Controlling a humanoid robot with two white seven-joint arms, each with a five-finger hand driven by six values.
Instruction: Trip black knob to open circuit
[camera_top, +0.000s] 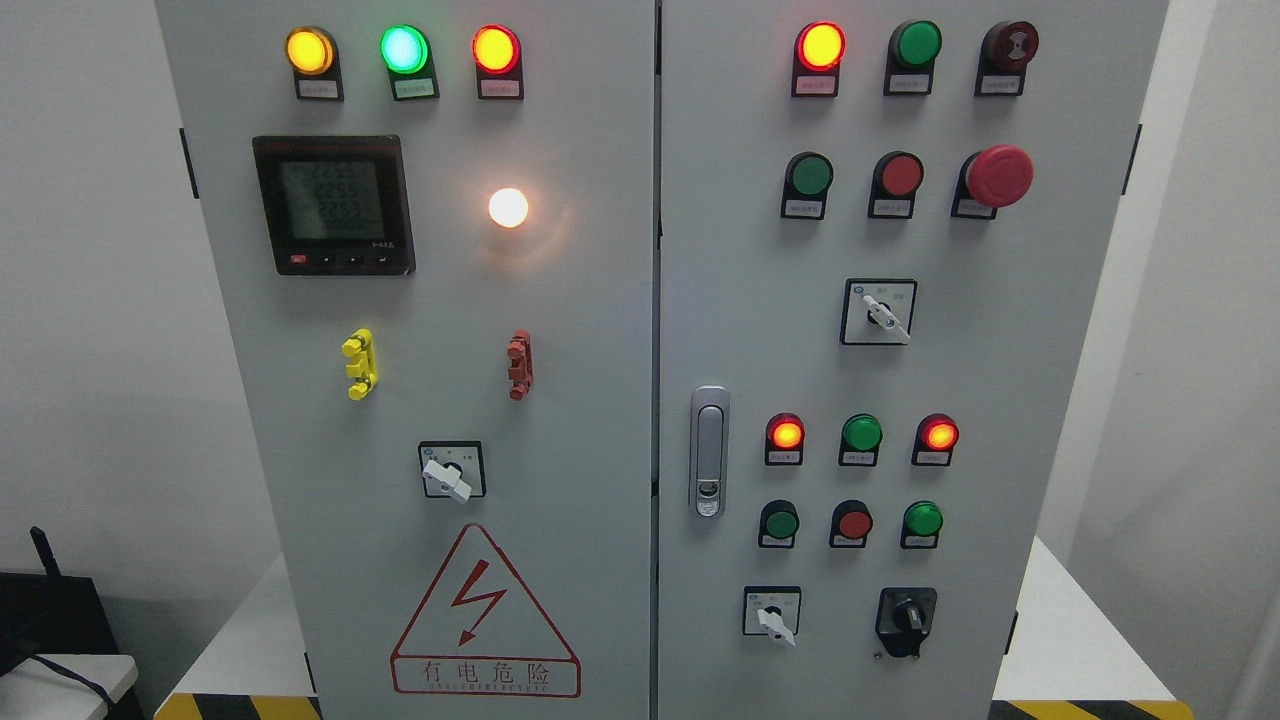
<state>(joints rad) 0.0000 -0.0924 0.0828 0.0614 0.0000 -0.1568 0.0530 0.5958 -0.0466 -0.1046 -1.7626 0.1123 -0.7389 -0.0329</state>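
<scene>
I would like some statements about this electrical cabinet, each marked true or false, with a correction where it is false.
1. The black knob sits at the lower right of the right door. True.
2. A robot hand is touching the black knob. False: no hand or arm is in view; the knob is untouched.
3. The round white lamp on the left door is lit. True.
4. The large red mushroom button is on the left door. False: it is on the right door, upper right.
5. The meter screen is blank. False: it shows rows of digits.
6. A red triangle warning sign is at the bottom of the left door. True.
</scene>
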